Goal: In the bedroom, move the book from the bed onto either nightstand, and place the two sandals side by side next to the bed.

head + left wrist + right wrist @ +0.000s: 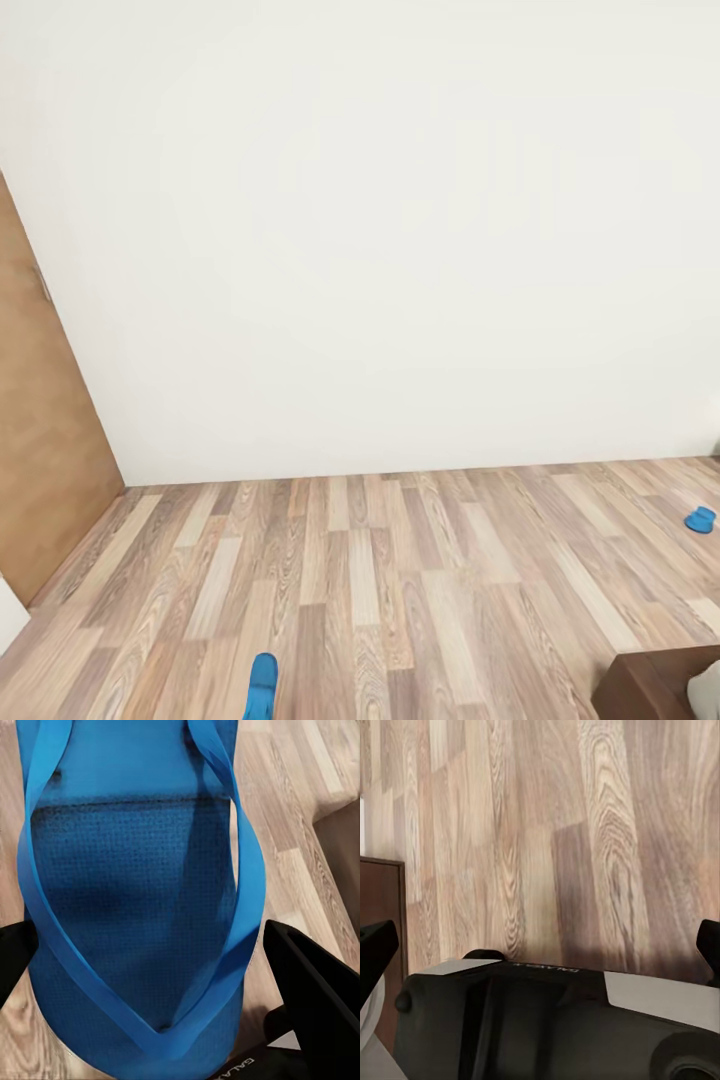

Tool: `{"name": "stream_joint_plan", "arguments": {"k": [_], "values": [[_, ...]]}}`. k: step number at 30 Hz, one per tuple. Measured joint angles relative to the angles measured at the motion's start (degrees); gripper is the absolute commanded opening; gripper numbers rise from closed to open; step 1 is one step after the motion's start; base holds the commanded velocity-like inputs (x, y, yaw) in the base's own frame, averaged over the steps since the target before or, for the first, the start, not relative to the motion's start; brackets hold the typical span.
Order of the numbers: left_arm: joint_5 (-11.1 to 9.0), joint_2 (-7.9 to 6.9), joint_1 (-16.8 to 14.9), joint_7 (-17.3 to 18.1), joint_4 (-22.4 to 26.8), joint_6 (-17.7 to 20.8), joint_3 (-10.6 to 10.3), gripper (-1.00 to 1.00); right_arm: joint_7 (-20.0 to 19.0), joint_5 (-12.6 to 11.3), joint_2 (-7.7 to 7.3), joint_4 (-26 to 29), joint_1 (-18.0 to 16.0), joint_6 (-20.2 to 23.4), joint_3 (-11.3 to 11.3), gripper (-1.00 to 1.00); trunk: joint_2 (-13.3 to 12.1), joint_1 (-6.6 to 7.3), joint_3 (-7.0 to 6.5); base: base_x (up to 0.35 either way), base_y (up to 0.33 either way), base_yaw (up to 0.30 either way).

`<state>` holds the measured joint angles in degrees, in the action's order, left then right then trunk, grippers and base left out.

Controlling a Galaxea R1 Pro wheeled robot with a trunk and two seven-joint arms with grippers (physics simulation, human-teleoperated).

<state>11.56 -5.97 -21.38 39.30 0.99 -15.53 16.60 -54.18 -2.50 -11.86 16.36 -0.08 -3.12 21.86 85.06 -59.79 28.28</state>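
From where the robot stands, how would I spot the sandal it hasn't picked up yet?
Follow the white wall down to the wood-plank floor and look far right, close to the skirting. There lies a small bright blue sandal, alone on the boards. Its twin is close up between the left gripper's fingers, at the bottom edge of the head view.

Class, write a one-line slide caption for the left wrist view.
Blue sandal seen close up between the left pincer's black fingers, above a wood-plank floor.

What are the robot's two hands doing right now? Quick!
Left gripper: jaws closed on a blue sandal.
Right gripper: jaws spread open, holding nothing, above the wood floor.
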Motion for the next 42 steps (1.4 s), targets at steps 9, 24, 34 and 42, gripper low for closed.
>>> {"name": "stream_joint_plan", "arguments": {"k": [9, 24, 34, 42], "values": [[0.0, -0.01, 0.0, 0.0, 0.0, 0.0, 0.0, -1.00, 0.0, 0.0, 0.00, 0.0, 0.0, 0.0, 0.0, 1.00, 0.0, 0.00, 0.00, 0.326, 0.000, 0.000], [0.0, -0.03, 0.0, 0.0, 0.0, 0.0, 0.0, -1.00, 0.0, 0.0, 0.00, 0.0, 0.0, 0.0, 0.0, 1.00, 0.0, 0.00, 0.00, 0.326, 0.000, 0.000], [0.0, 0.01, 0.0, 0.0, 0.0, 0.0, 0.0, -1.00, 0.0, 0.0, 0.00, 0.0, 0.0, 0.0, 0.0, 1.00, 0.0, 0.00, 0.00, 0.326, 0.000, 0.000], [0.0, -0.02, 0.0, 0.0, 0.0, 0.0, 0.0, -1.00, 0.0, 0.1, 0.00, 0.0, 0.0, 0.0, 0.0, 1.00, 0.0, 0.00, 0.00, 0.326, 0.000, 0.000]]}}
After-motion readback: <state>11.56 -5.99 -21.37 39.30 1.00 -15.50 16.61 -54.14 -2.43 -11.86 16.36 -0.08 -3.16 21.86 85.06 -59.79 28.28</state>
